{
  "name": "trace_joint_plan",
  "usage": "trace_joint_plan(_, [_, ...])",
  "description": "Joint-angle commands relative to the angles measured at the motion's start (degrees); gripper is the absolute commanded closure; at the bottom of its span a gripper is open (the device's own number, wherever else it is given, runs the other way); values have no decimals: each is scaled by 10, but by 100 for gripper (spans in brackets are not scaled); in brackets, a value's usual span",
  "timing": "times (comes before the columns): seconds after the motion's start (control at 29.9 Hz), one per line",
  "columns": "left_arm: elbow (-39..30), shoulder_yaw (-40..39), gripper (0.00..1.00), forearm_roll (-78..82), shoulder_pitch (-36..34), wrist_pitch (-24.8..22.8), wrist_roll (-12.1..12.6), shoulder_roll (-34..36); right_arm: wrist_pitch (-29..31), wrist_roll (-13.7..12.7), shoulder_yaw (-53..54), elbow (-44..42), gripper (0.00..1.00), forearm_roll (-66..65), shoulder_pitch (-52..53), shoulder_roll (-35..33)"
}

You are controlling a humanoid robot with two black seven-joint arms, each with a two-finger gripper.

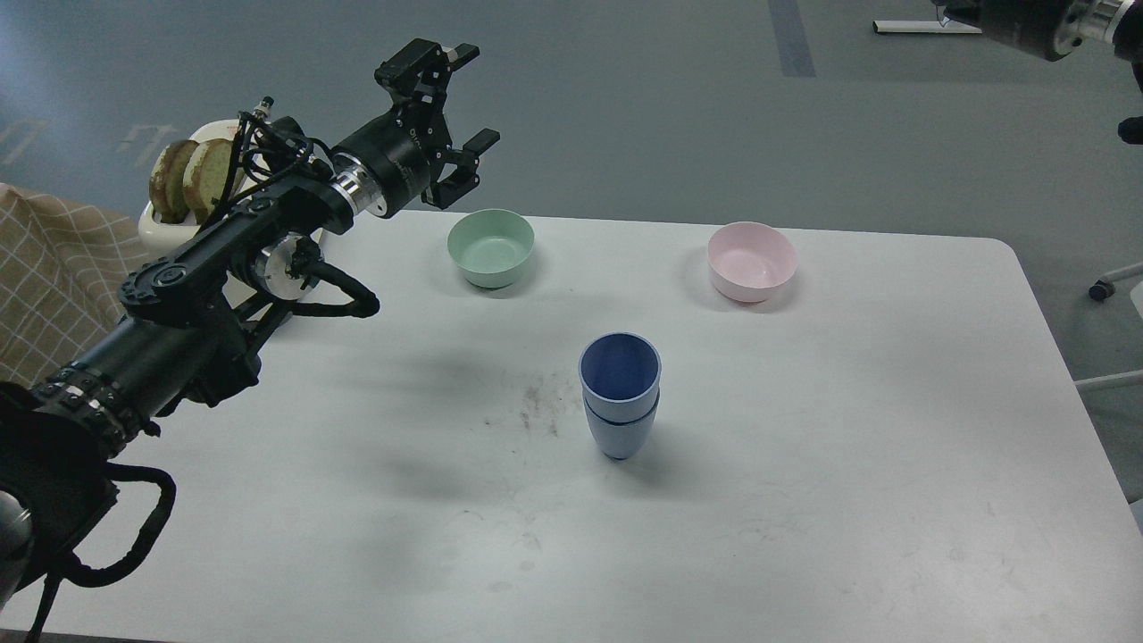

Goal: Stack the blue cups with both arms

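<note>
With one of the blue cups (620, 395) nested in the other mid-surface (804, 500), stacking appears done; left gripper (465, 112) jaws wide apart, empty; right arm's (1040, 25) jaws unseen.

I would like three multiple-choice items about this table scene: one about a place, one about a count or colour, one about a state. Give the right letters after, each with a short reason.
1. Where does the green bowl stand, seen from the head view?
A. Left of the pink bowl, at the table's far side
B. Right of the pink bowl
C. Inside the cups

2. How many bowls are on the table?
A. One
B. Two
C. Four

3. In what state are the blue cups?
A. Lying apart on their sides
B. One nested in the other, upright
C. Held in a gripper

Key:
1 A: the green bowl sits left of the pink bowl, far on the white table.
2 B: only those two bowls show.
3 B: the blue cups form one upright stack, and the left gripper is open, raised away from them.
</note>
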Motion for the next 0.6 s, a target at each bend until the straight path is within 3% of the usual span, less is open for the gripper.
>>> trace_joint_plan(0.0, [9,-1,2,-3,-5,-1,-5,-1,-27,1,87,-22,0,114,-63,17])
trace_joint_plan(0.13, [14,-23,2,-13,-8,-7,-1,-2,-24,2,166,-44,0,179,-112,25])
trace_joint_plan(0.23, [21,-37,2,-31,-7,-15,-5,-6,-12,3,231,-82,0,194,-154,75])
trace_joint_plan(0.47, [40,-36,2,-44,-4,-85,-20,-17,106,3,353,-131,0,197,-236,144])
trace_joint_plan(0.57, [53,-37,2,-46,-5,-85,-21,-21,106,4,373,-131,0,198,-249,148])
